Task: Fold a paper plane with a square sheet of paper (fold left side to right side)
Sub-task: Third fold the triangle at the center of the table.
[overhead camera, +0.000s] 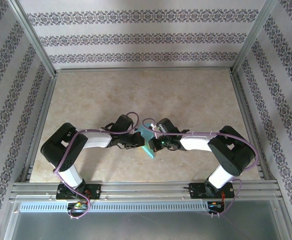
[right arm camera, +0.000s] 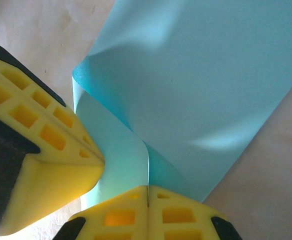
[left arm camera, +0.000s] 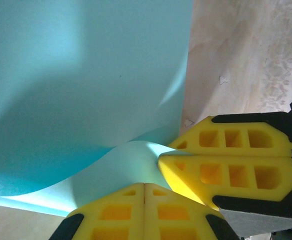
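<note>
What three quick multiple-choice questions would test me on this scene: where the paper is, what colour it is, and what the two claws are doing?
1. Where is the sheet of paper?
A. Against the back wall
B. Where the two arms' tips meet, around the middle of the table
C. On the metal rail at the front

2. What colour is it?
A. Cyan
B. White
C. Yellow

3. How do the left gripper and the right gripper stand?
A. Both wide open
B. One open, one shut
C. Both shut on the paper

Answers:
1 B: the top view shows it between the two arm tips.
2 A: it shows cyan in every view.
3 C: each wrist view shows its yellow jaws pressed together, with the curled paper running into them.
</note>
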